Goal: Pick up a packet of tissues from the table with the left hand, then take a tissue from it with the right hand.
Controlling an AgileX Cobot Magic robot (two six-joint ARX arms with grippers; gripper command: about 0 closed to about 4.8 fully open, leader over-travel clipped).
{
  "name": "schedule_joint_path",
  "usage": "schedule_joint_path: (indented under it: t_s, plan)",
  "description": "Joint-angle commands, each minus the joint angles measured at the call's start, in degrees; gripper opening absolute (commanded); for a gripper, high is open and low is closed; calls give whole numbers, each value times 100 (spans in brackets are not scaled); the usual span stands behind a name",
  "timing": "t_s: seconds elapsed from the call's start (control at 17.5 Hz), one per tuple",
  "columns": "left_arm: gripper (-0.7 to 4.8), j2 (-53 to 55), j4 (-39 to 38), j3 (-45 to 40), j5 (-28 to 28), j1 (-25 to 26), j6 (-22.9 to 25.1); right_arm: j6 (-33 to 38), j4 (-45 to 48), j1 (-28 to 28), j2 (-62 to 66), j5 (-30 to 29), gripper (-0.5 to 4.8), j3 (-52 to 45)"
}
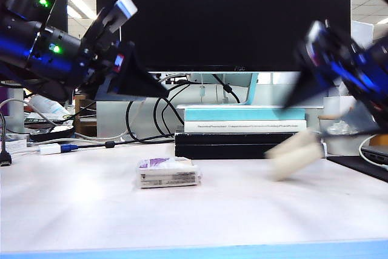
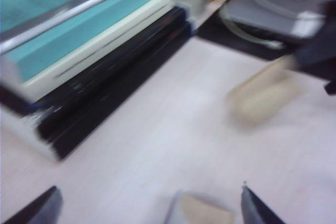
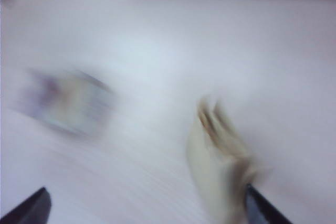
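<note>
Blue edging runs along the front of the pale desk (image 1: 79,210), closest to the exterior camera. Just behind it, near the middle, the packet of tissues (image 1: 168,172) lies flat on the desk, purple patch up, with nothing touching it; in the right wrist view it is only a blurred pale shape (image 3: 68,103), and in the left wrist view just its end shows (image 2: 202,209). To its right the tissue (image 1: 295,154) is a smeared cream rectangle, tilted, low over the desk; whether it touches the surface cannot be told. It shows as a blurred cream patch in the left wrist view (image 2: 262,95) and in the right wrist view (image 3: 220,163), close by one gripper finger.

Up at the left, the left gripper (image 2: 149,205) hangs well above the packet with its jaws spread wide and nothing between them. On the right, the right gripper (image 3: 149,205) is blurred, above the tissue; its jaws stand apart, and whether the near finger touches the tissue cannot be told.

Behind the packet sits a stack of books (image 1: 242,134), with a dark monitor (image 1: 236,16) above and black cables (image 1: 157,113) beside it.
</note>
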Motion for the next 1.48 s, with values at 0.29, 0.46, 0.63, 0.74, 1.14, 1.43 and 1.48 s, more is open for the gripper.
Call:
schedule_joint_path:
  t_s: [0.29,0.46,0.63,0.74,1.14,1.43,1.48]
  plan:
    - [479,-33,50,9,210,-4,-103,326,389,11,-22,210,473,103]
    - [479,-157,24,0,181,111,-341,203,385,9,-79,767,472,101]
    - [479,-588,28,-184,-175,365,-378,22,393,9,-339,1467,470,46]
    - [479,-957,94,-485,-437,658,-302,-7,592,9,-629,1985,458,-127]
    - [479,-2002,295,-1381,-328,2269,-791,-302,1779,7,-1768,2931,305,-1038]
    - [479,-3195,326,-1720,-391,2824,-1172,-562,2546,7,-2791,3003,197,-1746]
    - [479,-3429,326,-1816,-625,2822,-1174,-560,2695,9,-3014,3010,197,-1884]
